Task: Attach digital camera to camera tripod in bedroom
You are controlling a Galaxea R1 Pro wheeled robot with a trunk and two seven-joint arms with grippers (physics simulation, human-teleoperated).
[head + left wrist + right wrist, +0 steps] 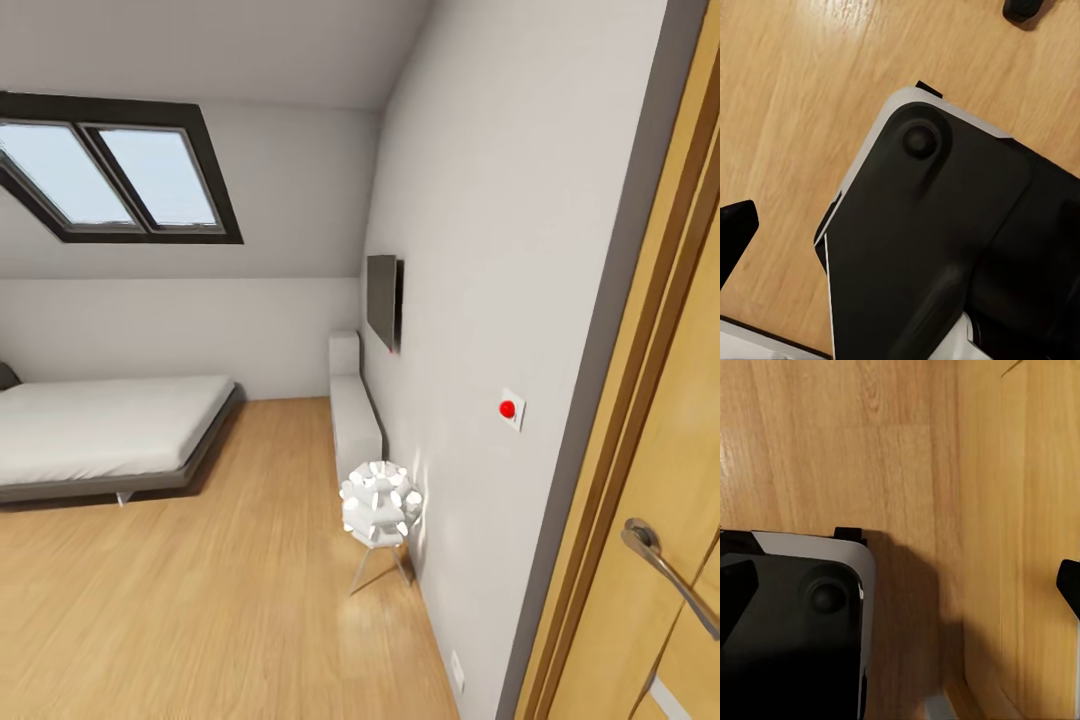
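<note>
The digital camera and the camera tripod are out of view. The head view looks into the bedroom from beside a wooden door [672, 470]. It has a light plank floor [200, 600] and a grey bed [100, 425] at the left. My left gripper [900, 225] hangs over my own dark base [930, 247], with one black fingertip [735, 229] at the picture's edge. In the right wrist view my right gripper [901, 589] is open above the floor. Its fingertips [735, 592] stand far apart with nothing between them.
A white spiky floor lamp [380, 505] on thin legs stands by the right wall. Behind it are a low white cabinet [353, 410] and a dark wall screen [383, 300]. A red wall button [508, 408] and the door's handle [665, 565] are close at the right. A skylight [120, 180] is above the bed.
</note>
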